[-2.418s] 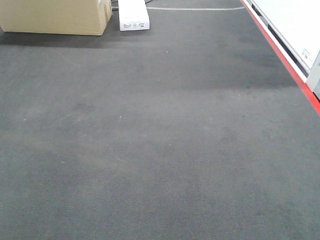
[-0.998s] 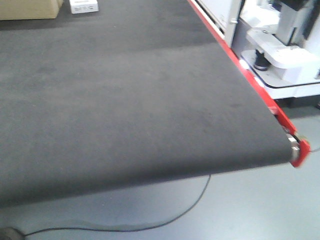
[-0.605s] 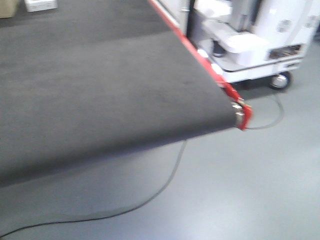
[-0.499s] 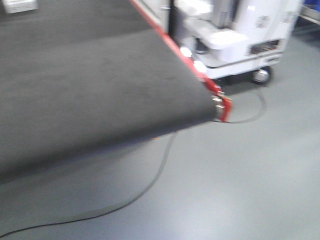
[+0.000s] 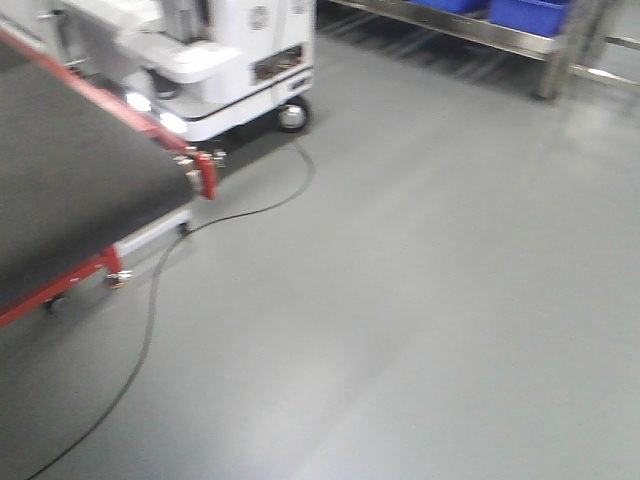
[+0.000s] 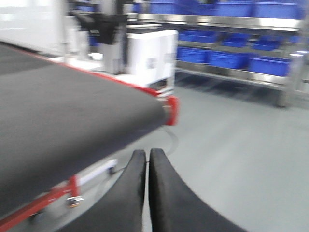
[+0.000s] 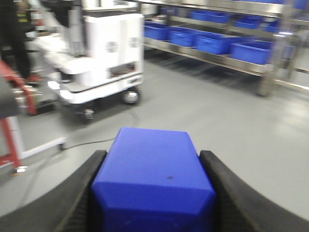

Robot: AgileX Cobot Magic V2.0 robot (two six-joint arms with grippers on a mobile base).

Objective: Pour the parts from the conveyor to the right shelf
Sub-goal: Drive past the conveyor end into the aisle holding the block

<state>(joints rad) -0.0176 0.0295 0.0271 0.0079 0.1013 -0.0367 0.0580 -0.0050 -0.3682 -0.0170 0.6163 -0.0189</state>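
Observation:
My right gripper (image 7: 152, 193) is shut on a blue plastic box (image 7: 153, 174), held between both black fingers; its contents are hidden. My left gripper (image 6: 146, 157) is shut and empty, beside the end of the conveyor. The conveyor (image 5: 70, 190) with its black belt and red frame is at the left of the front view and also shows in the left wrist view (image 6: 63, 121). A metal shelf (image 7: 231, 43) with several blue bins stands ahead to the right; it also shows in the left wrist view (image 6: 231, 46) and at the top right of the front view (image 5: 500, 25).
A white wheeled machine (image 5: 225, 60) stands beside the conveyor's end; it also shows in the right wrist view (image 7: 101, 58). A black cable (image 5: 150, 300) trails over the grey floor (image 5: 420, 280) under the conveyor. A shelf post (image 5: 560, 60) stands at the upper right.
The front view has swung right off the conveyor belt: earlier it showed mostly the belt, then the belt's end and cable, now mostly floor, the white machine and the shelf.

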